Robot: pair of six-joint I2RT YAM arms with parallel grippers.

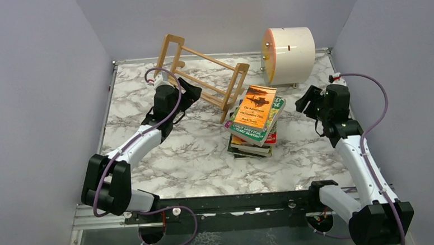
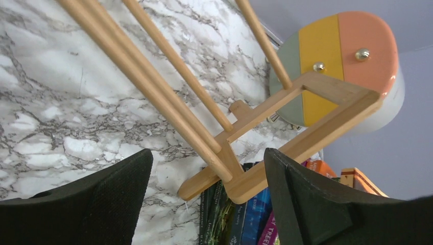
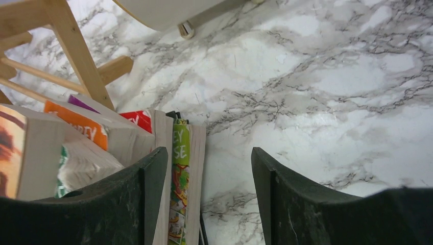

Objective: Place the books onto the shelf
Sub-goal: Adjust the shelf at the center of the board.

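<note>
Marble table — one shelf, one drum, one pile of books; both arms' jaws wide, empty.

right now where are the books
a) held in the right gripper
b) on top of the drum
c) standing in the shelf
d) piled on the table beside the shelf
d: the books lie in a pile on the table beside the shelf, and no book is in it.
</note>
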